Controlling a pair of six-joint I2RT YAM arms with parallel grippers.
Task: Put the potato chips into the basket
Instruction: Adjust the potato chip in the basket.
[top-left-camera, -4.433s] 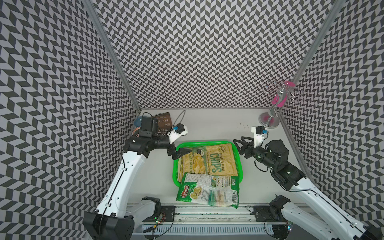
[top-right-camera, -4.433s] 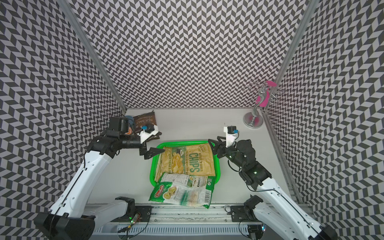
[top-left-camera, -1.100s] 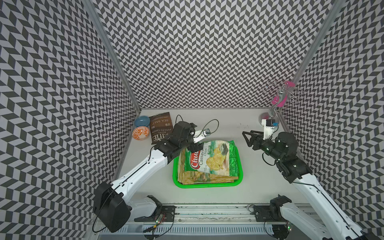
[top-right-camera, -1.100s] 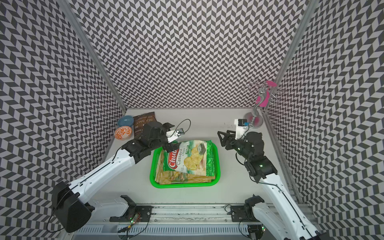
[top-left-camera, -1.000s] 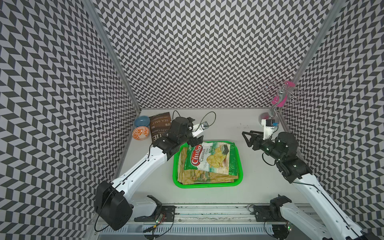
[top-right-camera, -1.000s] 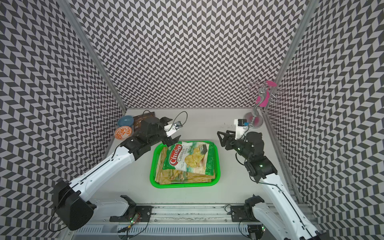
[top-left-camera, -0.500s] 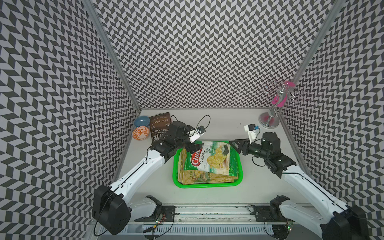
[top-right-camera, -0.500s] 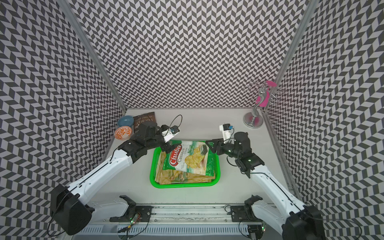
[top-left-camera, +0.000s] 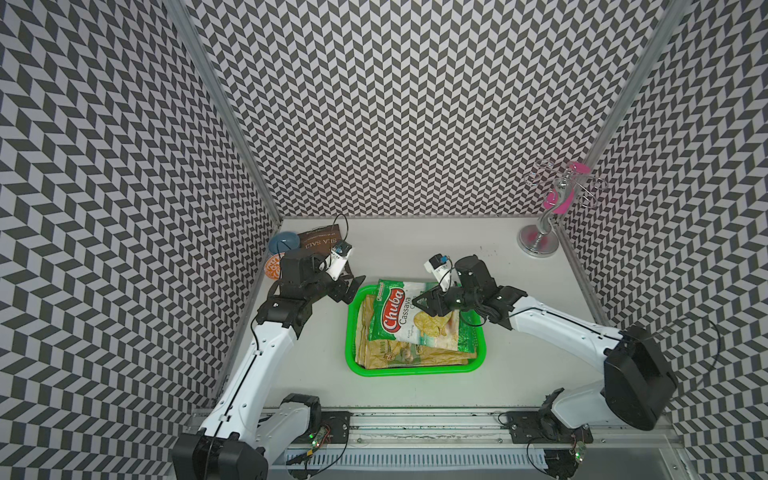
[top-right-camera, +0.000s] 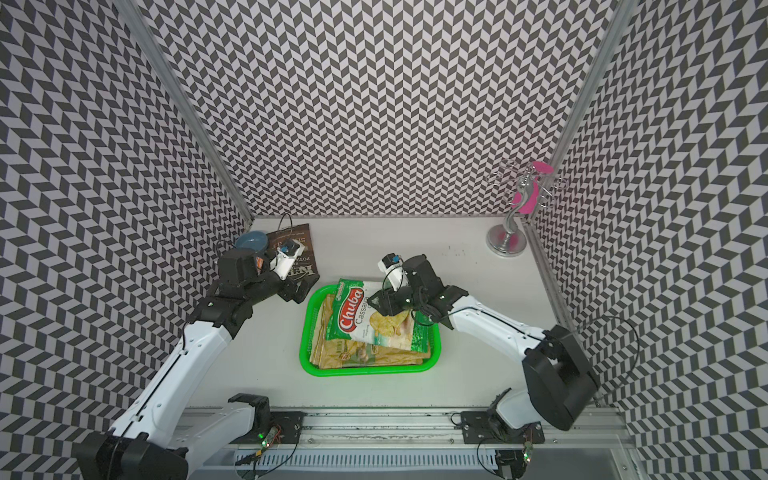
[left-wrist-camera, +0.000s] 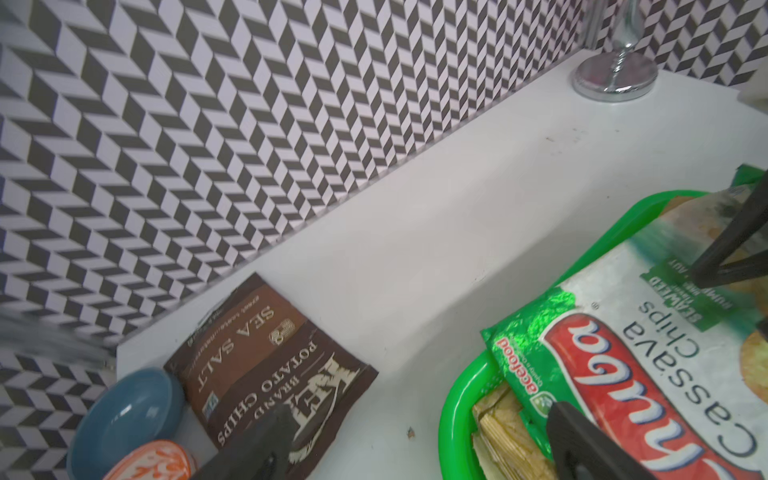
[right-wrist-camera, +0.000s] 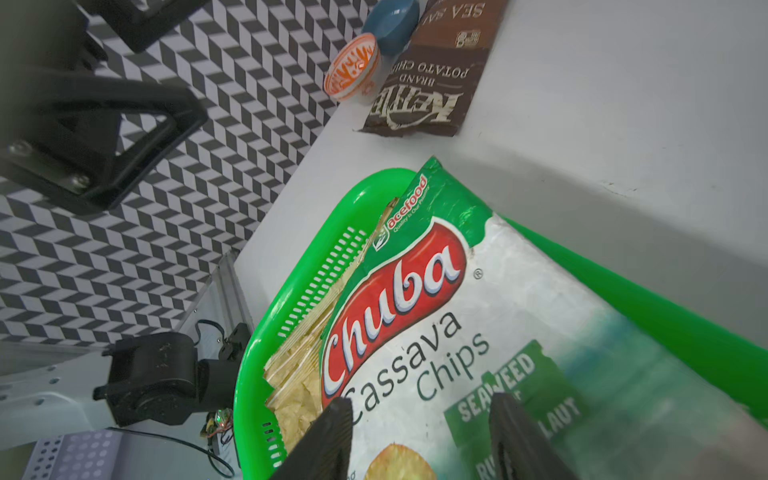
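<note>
Right gripper (right-wrist-camera: 419, 415): jaws partly apart, tips above the face of the Chuba bag (right-wrist-camera: 415, 311). I see nothing clamped between them. Left gripper (left-wrist-camera: 415, 436): jaws spread wide and empty, poised over bare table between the Kettle bag (left-wrist-camera: 266, 365) and the basket (left-wrist-camera: 453, 407).

Views compared: the right wrist view best shows me the basket's slotted wall (right-wrist-camera: 316, 282) and the layered edges of the tan bags (right-wrist-camera: 299, 353) under the Chuba bag. In both top views the left arm covers part of the Kettle bag (top-left-camera: 320, 243), whose print the left wrist view shows in large part. The orange-patterned cup (top-left-camera: 273, 266) is plain in the right wrist view.

Count: one basket (top-left-camera: 351, 361), one Chuba bag (top-left-camera: 399, 328) lying topmost in it with a corner over the far rim, one Kettle bag on the table outside, one blue bowl (top-left-camera: 282, 243), one cup, one chrome stand (top-left-camera: 540, 241). The tan bags are too stacked to count.

Pose: right arm low, forearm stretched across the table, wrist pitched down. Left arm rises to a bent elbow, gripper (top-left-camera: 351, 289) beside the basket's far left corner.
</note>
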